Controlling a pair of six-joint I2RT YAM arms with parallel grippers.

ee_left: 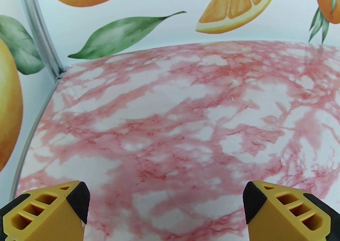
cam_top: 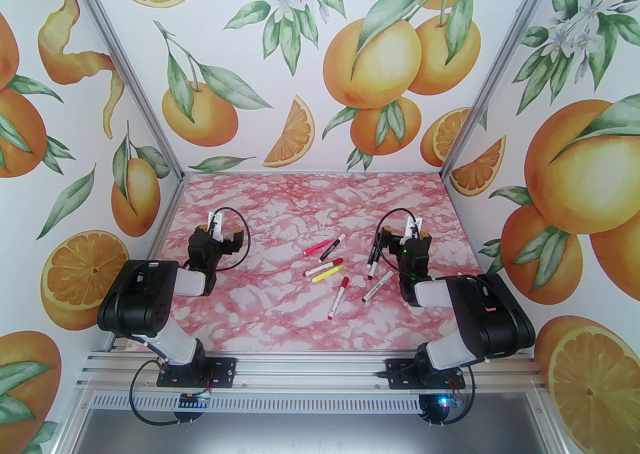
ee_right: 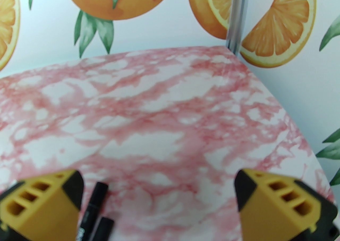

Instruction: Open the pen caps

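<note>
Top external: two pincers, both spread wide and empty, left pincer [cam_top: 220, 229] and right pincer [cam_top: 405, 233]. Roughly eight capped pens [cam_top: 338, 298] lying on counter [cam_top: 280, 332] between them; two black pens [ee_right: 98, 193] just beside right pincer's left fingertip.

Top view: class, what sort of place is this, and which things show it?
Probably a robot test booth, not a home or shop: a left arm and a right arm bolted to a metal rail, a marble-print table with loose pens, and orange-patterned walls closing it in.
</note>
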